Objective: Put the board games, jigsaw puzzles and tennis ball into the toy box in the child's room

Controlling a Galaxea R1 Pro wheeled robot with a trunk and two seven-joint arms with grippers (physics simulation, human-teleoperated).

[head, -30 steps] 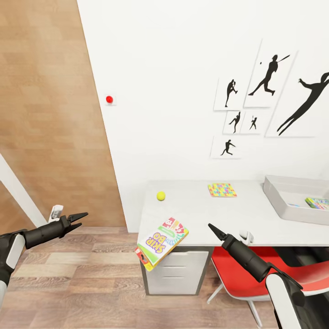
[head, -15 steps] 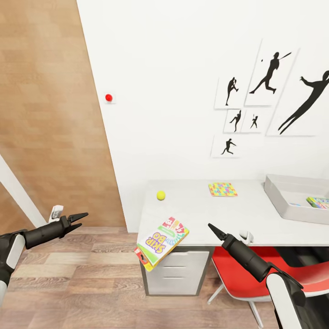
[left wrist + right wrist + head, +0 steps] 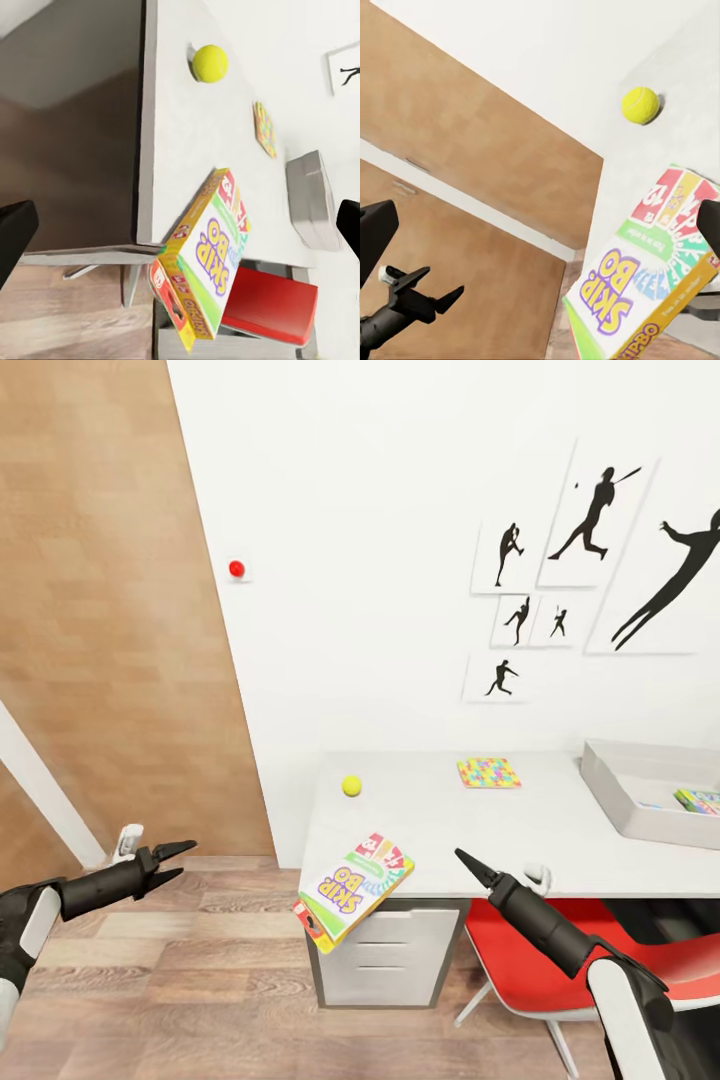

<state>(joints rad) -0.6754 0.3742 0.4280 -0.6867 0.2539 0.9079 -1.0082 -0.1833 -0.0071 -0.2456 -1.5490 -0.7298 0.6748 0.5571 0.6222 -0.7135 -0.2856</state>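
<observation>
Fingers: my left gripper (image 3: 180, 862) apart, right gripper (image 3: 462, 856) apart, both empty; board game (image 3: 355, 889) overhangs table (image 3: 560, 830) corner.

I count one yellow-green tennis ball (image 3: 351, 786), one green-edged printed board game box (image 3: 354, 889), one multicoloured flat jigsaw puzzle (image 3: 488, 773), one pale grey toy box (image 3: 615, 792), six black baseball-player silhouette pictures (image 3: 596, 523), one red chair (image 3: 520, 960).

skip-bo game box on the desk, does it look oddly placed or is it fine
It looks odd. The green-edged Skip-Bo board game box hangs over the front left corner of the pale grey-white desk, tilted, with much of it past the edge above the wood-plank floor. Neither tool touches it; it could slip off.
</observation>
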